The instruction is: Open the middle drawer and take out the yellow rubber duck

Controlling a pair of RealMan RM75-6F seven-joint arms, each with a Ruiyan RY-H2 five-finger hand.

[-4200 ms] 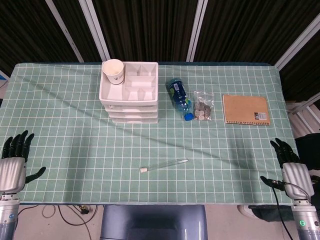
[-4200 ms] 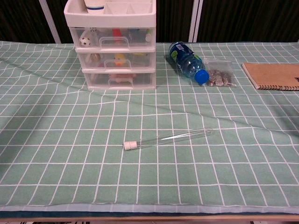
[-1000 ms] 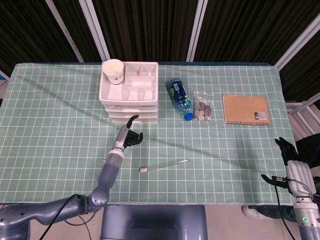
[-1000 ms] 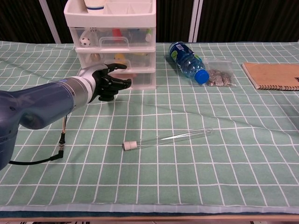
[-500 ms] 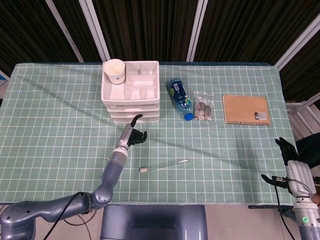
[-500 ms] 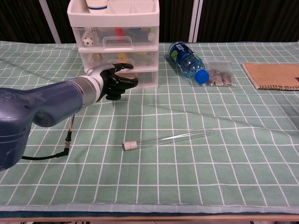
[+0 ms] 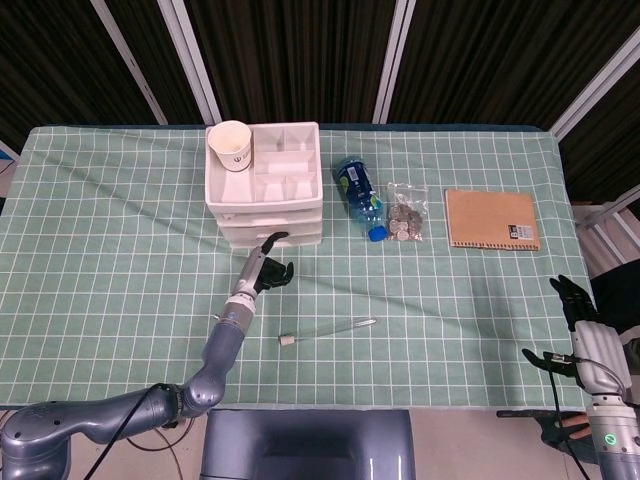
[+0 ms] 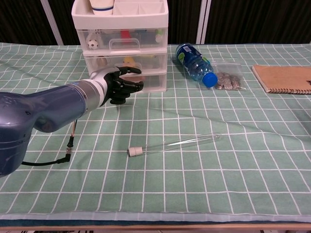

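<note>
The white three-drawer unit (image 7: 265, 195) (image 8: 120, 43) stands at the back left of the table with all drawers closed. Through the clear front of the middle drawer (image 8: 146, 60) the yellow rubber duck (image 8: 129, 59) shows. My left hand (image 7: 266, 268) (image 8: 120, 85) is right at the drawer fronts, fingers curled in with nothing visibly held. Its index finger reaches up to the lower edge of the middle drawer and hides the bottom drawer's handle. My right hand (image 7: 580, 318) hangs off the table's right front corner, fingers spread, holding nothing.
A paper cup (image 7: 231, 145) sits in the unit's top tray. A blue bottle (image 8: 194, 64) lies right of the drawers, then a bag of coins (image 8: 226, 80) and a brown notebook (image 8: 286, 78). A glass test tube (image 8: 172, 143) lies mid-table on the green checked cloth.
My left hand came from the table's left front corner up to the drawer fronts. The drawer unit has slid slightly right and back; the drawers stay closed. The right hand barely moved.
</note>
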